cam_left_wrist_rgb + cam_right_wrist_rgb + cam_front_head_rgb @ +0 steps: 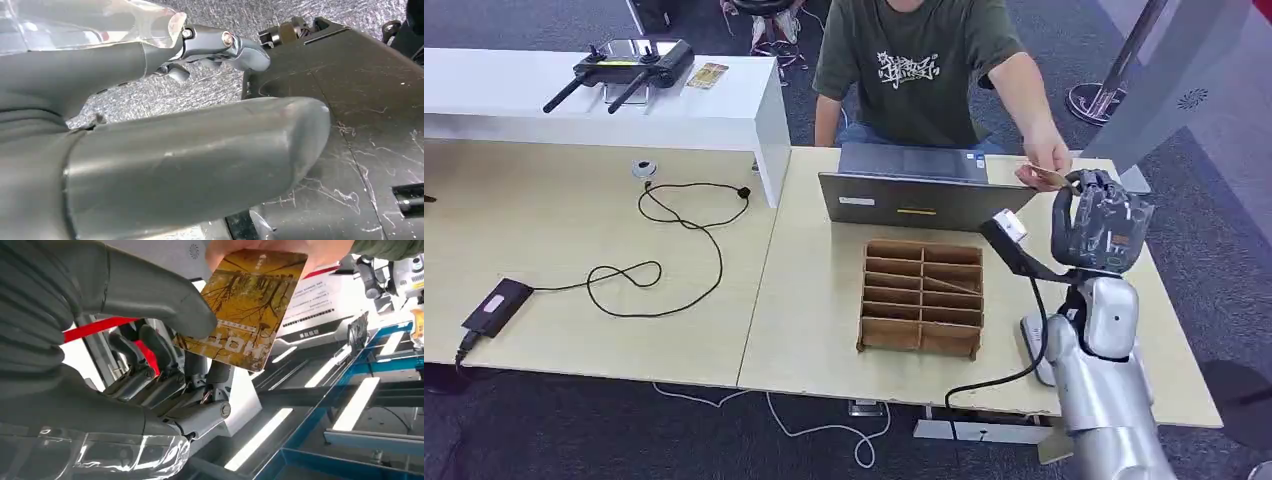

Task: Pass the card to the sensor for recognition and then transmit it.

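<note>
My right hand (pixel 1096 225) is raised over the table's far right part. Its thumb (pixel 165 295) presses on the face of a yellow-brown card (pixel 245 305) and the darker fingers (pixel 150 347) lie behind it. A person's hand (pixel 1046 165) grips the far end of the same card (pixel 1052 177). The sensor (pixel 1009 235), a flat grey-white device, is on the table, partly hidden by my right forearm. My left hand (pixel 190 150) holds nothing, its fingers apart over dark floor.
A person in a green T-shirt (pixel 914 65) sits behind a grey laptop (pixel 914 185). A wooden compartment box (pixel 922 297) stands in front of it. A black cable and power brick (pixel 496 303) lie on the left table. A white shelf (pixel 724 115) carries a controller (pixel 629 65).
</note>
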Motion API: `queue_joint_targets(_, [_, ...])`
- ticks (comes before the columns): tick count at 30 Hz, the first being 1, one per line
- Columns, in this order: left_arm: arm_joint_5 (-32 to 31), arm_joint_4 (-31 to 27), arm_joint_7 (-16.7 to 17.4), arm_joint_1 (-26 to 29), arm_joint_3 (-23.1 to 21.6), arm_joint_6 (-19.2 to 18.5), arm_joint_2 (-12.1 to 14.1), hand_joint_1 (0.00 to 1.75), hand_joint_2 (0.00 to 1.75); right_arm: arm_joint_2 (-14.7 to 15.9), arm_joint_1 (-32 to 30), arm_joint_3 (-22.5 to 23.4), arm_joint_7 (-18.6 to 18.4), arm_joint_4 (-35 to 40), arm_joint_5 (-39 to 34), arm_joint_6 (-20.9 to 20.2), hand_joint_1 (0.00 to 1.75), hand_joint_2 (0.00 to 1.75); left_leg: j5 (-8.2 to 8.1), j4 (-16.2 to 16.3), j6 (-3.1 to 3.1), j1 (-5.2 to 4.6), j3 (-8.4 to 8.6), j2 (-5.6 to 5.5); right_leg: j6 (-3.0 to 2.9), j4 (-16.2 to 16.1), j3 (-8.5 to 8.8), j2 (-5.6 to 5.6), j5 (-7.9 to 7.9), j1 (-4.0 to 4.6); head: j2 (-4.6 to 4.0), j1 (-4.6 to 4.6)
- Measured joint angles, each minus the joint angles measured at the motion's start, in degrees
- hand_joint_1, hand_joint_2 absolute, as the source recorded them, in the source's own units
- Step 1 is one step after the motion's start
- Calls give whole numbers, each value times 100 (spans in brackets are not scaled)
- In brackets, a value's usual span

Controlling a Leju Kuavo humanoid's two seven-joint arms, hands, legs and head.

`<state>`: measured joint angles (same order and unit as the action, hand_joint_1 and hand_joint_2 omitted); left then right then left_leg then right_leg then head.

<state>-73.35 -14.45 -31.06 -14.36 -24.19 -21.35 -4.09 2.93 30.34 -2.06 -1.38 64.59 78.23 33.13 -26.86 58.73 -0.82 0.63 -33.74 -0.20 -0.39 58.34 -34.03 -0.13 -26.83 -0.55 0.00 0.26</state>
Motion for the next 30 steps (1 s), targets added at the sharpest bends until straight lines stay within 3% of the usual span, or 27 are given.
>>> queue_joint_targets(11, [7,2,-17,-5,-50,-18,7,0,0,13,-154,164,70,136,-307,-33,175,175,0,0,0,0,-1,-1,0,0,0,0,0,0,0,0])
queue_joint_targets(19, [103,2,-9,-4,-57,0,13,0,0,-107,-260,505,1132,387,-3326,-1109,175,175,0,0,0,0,-1,-1,0,1,0,-1,0,0,0,-2])
queue_joint_targets(24, [144,0,17,0,-59,22,13,0,0,-164,-314,760,1272,568,-4312,-1569,175,175,0,0,0,0,-2,-1,0,1,1,-2,0,0,0,0])
queue_joint_targets(30, [179,2,59,2,-59,42,15,0,0,-166,-380,973,1233,623,-4979,-1906,175,175,0,0,0,0,-2,-1,0,0,1,-2,0,0,0,0])
